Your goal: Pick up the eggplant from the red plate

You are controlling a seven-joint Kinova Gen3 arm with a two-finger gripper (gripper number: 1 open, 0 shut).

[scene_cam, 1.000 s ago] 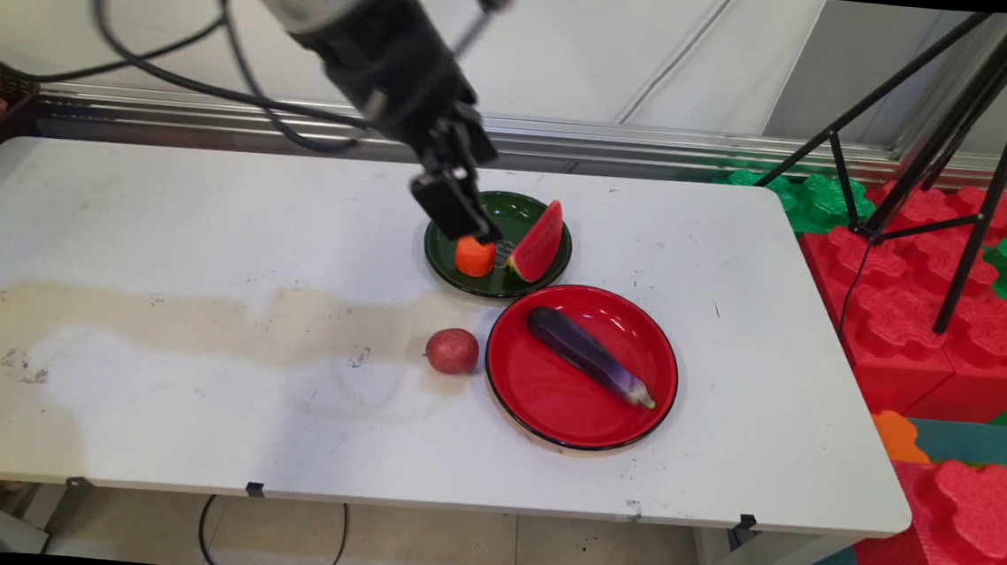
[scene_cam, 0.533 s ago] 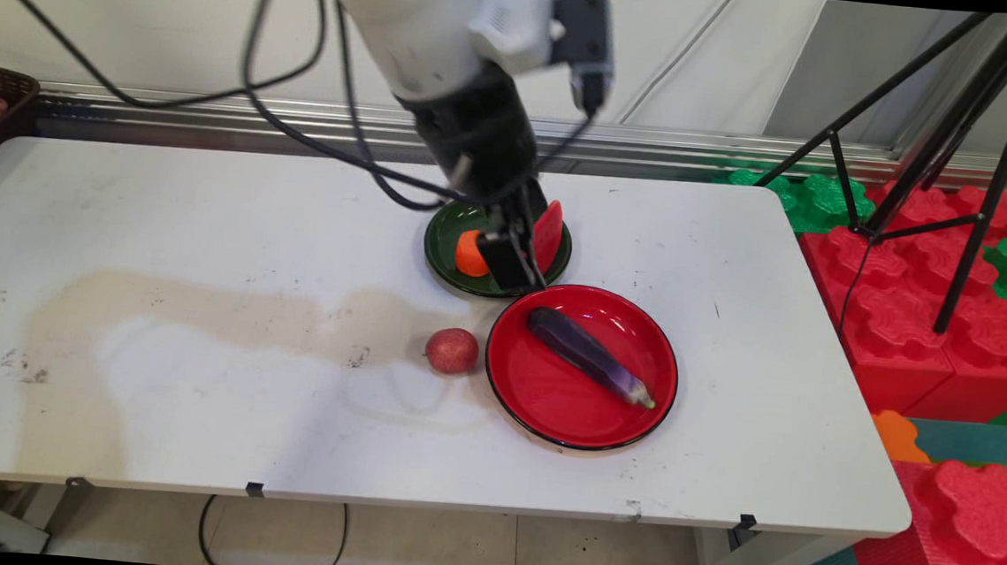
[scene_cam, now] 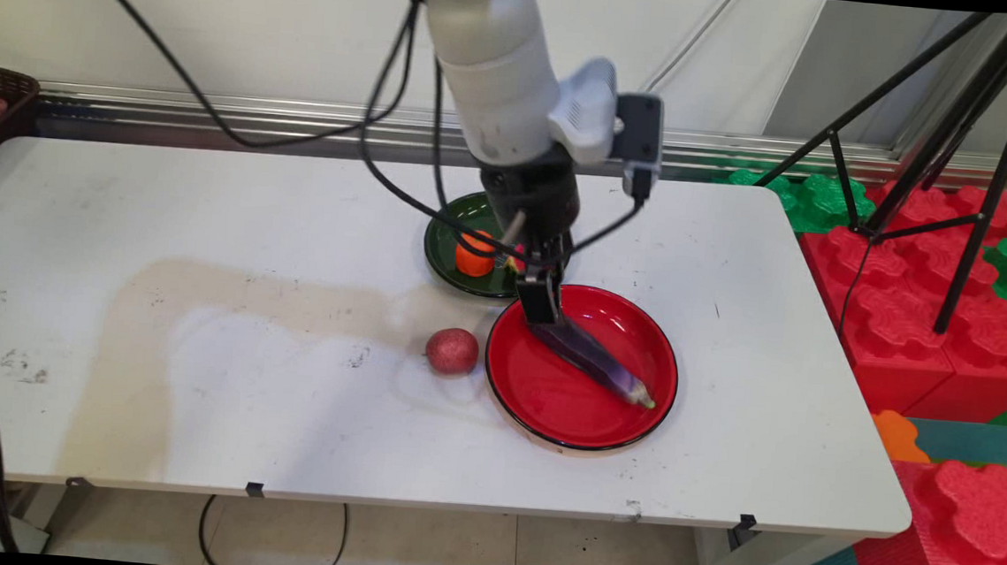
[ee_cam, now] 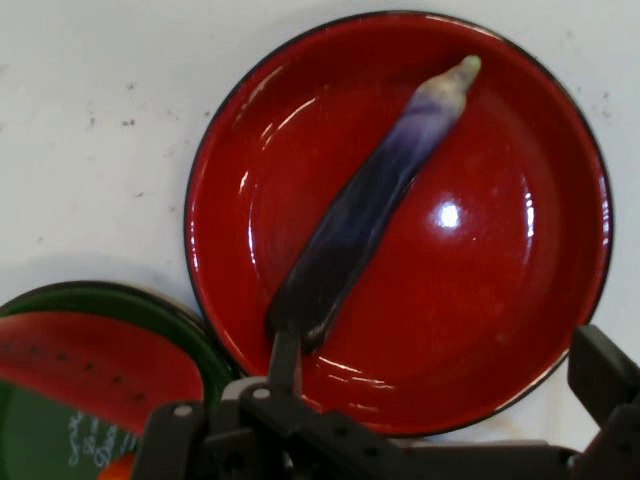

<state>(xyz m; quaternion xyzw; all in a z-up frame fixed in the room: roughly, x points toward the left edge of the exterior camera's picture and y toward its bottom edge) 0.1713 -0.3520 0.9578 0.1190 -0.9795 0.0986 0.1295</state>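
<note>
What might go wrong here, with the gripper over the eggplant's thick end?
The gripper hangs open over the eggplant's thick end, far from its middle, so a grasp there may let it tilt or slip. The red plate could get nudged into the green plate, which sits very close.

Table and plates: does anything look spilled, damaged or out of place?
A wide brownish patch runs across the table left of the red fruit, but it is the arm's shadow, not a spill. The plates look intact.
</note>
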